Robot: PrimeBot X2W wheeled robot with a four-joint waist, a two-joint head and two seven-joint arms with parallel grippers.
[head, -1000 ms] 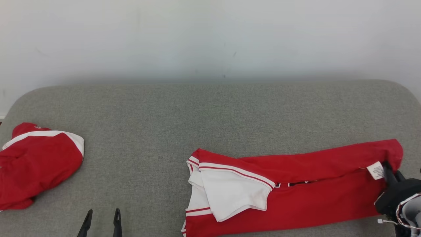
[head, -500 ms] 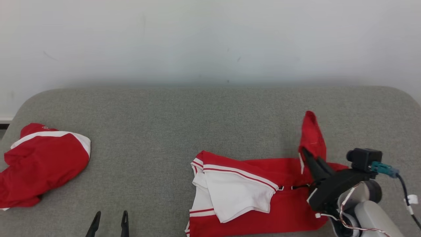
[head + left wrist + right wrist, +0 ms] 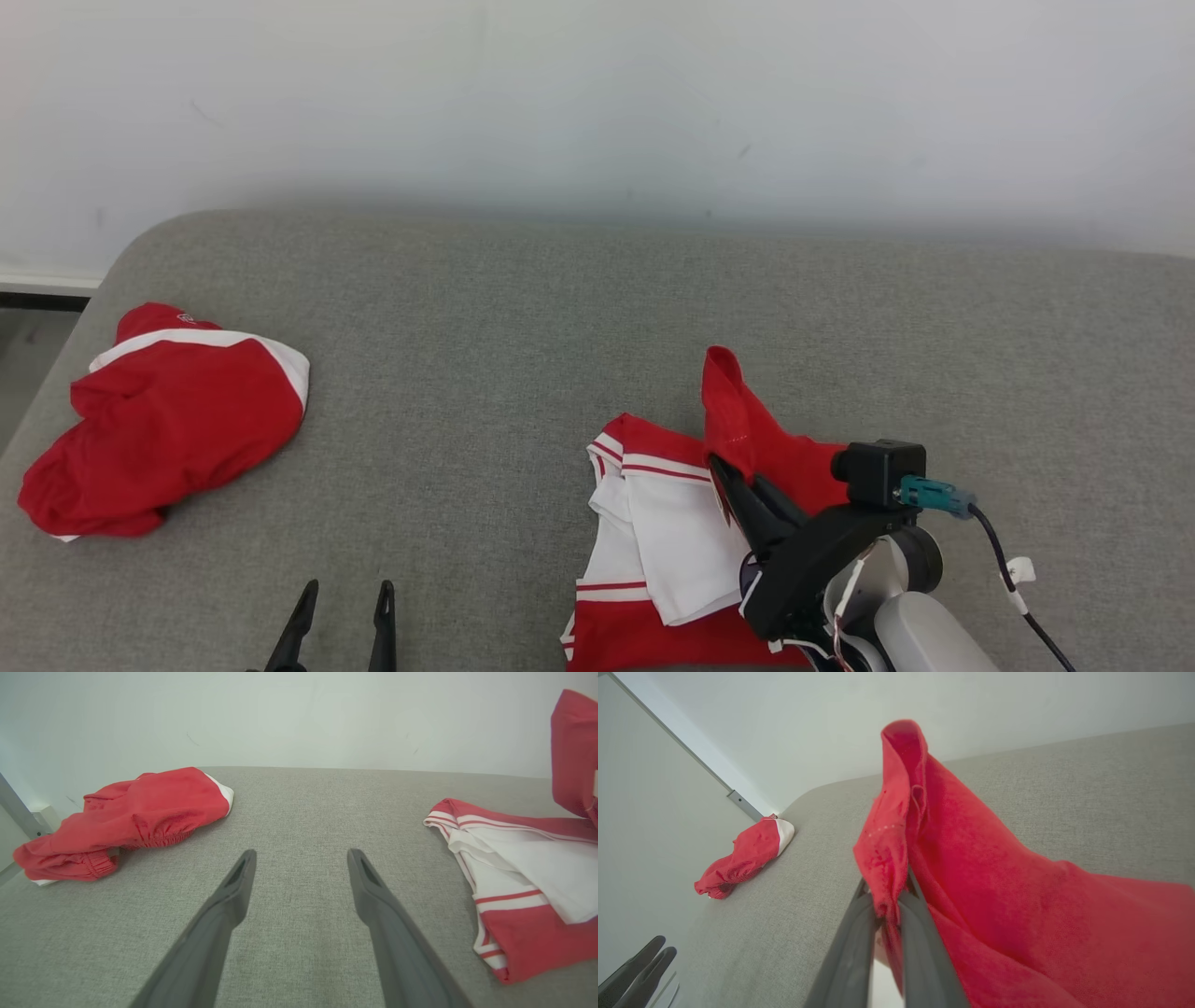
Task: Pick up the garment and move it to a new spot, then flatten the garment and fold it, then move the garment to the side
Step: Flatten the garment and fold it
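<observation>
A red garment with white panels and red-white stripes point(image 3: 672, 551) lies partly folded on the grey cushion point(image 3: 523, 317), at lower centre-right of the head view. My right gripper point(image 3: 728, 471) is shut on its red edge point(image 3: 889, 858) and holds that edge lifted over the white part. The raised red flap point(image 3: 728, 401) stands up above the fingers. The left wrist view shows the garment's striped side point(image 3: 504, 877) at the right. My left gripper point(image 3: 344, 597) is open near the cushion's front edge, nothing between its fingers point(image 3: 233, 891).
A second red-and-white garment point(image 3: 168, 420) lies crumpled at the cushion's left end, also in the left wrist view point(image 3: 135, 816). A pale wall point(image 3: 597, 93) runs behind the cushion. Bare cushion lies between the two garments and to the right.
My right gripper has carried the garment's red edge leftward over the rest, shortening the spread. The head camera has shifted, so the scene sits differently. The left gripper stays open and low.
</observation>
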